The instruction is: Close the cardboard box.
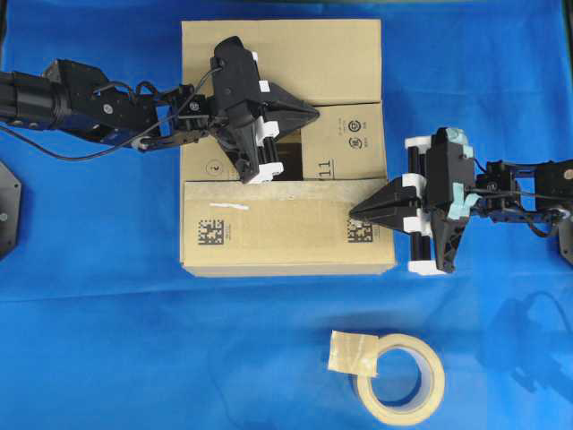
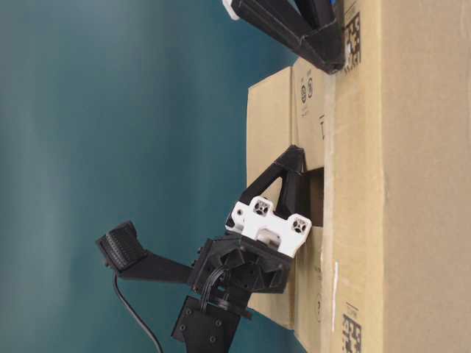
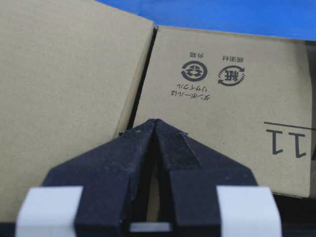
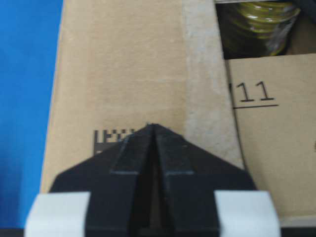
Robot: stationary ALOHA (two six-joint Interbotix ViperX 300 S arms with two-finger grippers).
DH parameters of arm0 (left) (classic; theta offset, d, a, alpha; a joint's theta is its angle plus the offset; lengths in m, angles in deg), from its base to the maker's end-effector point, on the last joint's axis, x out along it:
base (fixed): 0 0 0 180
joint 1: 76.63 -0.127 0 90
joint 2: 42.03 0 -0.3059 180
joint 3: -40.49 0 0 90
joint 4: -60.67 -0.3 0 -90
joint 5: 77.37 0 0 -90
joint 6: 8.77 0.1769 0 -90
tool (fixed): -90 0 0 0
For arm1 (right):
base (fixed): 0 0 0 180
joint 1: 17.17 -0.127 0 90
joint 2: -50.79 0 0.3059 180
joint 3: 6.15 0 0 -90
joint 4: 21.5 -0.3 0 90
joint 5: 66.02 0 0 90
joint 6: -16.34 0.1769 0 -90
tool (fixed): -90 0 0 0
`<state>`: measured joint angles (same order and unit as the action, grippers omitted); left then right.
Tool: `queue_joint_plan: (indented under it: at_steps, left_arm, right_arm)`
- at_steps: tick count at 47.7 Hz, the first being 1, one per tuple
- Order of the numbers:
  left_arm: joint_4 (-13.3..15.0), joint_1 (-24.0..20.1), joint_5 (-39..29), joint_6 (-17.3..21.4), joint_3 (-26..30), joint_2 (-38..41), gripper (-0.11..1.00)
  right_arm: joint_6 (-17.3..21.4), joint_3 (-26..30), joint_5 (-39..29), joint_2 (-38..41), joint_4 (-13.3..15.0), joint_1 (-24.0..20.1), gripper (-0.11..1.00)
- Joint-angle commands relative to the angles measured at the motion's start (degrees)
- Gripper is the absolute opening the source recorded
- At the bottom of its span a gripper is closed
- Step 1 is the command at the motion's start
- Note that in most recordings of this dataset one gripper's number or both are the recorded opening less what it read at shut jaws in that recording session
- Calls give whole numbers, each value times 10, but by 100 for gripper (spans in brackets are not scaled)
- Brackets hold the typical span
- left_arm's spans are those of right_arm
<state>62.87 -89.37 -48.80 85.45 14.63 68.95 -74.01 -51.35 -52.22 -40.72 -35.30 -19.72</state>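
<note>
The brown cardboard box point(image 1: 269, 235) stands mid-table. Its far flap point(image 1: 295, 58) is open outward and its near flap point(image 1: 286, 224) lies folded down, with a band between them showing an inner flap point(image 1: 349, 143) with printed marks and "11". A small dark opening point(image 1: 288, 167) remains there, and something yellow point(image 4: 252, 24) shows inside. My left gripper point(image 1: 315, 114) is shut and empty, its tips over the far flap's edge point(image 3: 156, 121). My right gripper point(image 1: 352, 212) is also shut and empty, tips on the near flap beside a black code point(image 4: 151, 126) and an old tape strip point(image 4: 202, 89).
A roll of beige tape point(image 1: 400, 381) with a loose end lies on the blue cloth in front of the box. A black mount point(image 1: 7, 210) sits at the left edge. From table level the box point(image 2: 412, 184) fills the right side.
</note>
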Motion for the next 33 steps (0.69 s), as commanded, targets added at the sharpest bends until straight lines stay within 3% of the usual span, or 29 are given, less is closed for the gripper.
queue_joint_plan:
  at_steps: [1, 17, 33]
  left_arm:
    - [1, 1, -1, 0, 5, -26, 0]
    - [0, -5, -120, 10, 47, -122, 0]
    - [-3, -101, -307, 24, 141, -142, 0]
  right_arm:
    - [-1, 5, -2, 1, -2, 3, 0]
    - [-1, 5, 1, 2, -2, 3, 0]
    - [-3, 6, 2, 2, -2, 3, 0]
